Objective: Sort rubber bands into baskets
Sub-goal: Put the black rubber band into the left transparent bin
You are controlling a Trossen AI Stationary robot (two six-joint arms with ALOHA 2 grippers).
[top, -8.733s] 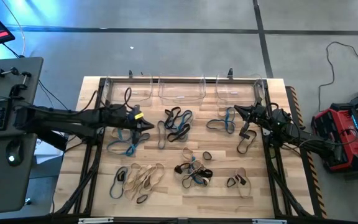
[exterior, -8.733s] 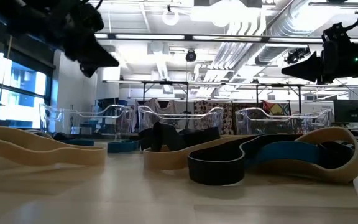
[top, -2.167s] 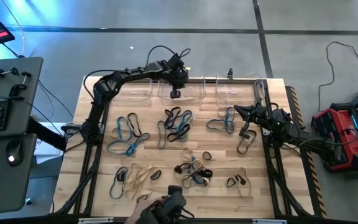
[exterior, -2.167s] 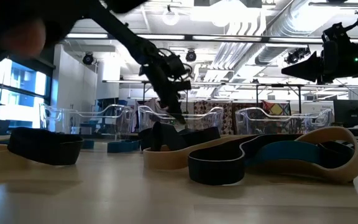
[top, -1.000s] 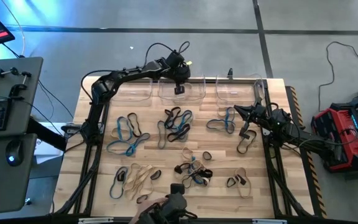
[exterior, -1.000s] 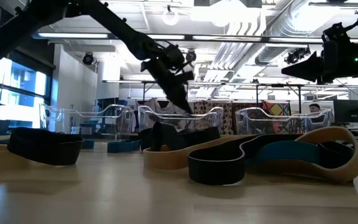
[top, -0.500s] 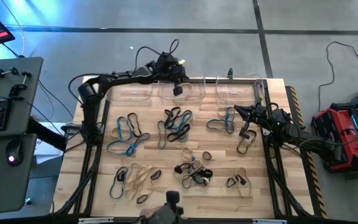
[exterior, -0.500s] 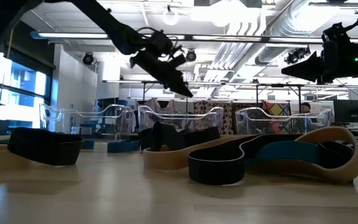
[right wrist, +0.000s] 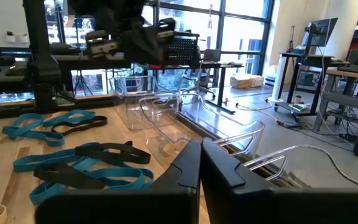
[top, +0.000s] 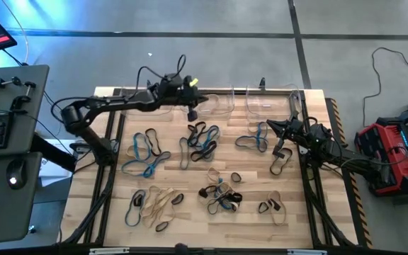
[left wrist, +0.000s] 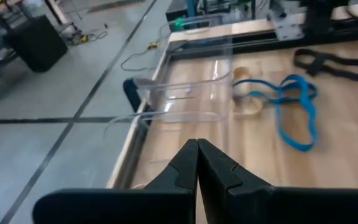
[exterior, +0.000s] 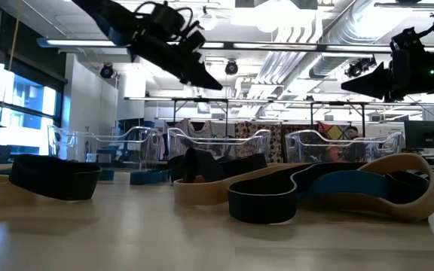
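Hovering empty above the baskets, your left gripper (top: 192, 108) has its fingers pressed together with nothing between them.
Rubber bands (top: 202, 142) lie loose on the surface (top: 246, 219), below and short of those fingers; the clear baskets (top: 208, 101) sit just beyond. Your right gripper (top: 275, 129), also closed, waits beside blue bands. Next, probably, you drop to a band and spread the fingers.

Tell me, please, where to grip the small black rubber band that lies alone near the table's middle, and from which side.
Come from straight above: the small black rubber band lies flat as an open ring, apparently touching nothing else. Put one finger inside the ring and one outside, and pinch its strand.
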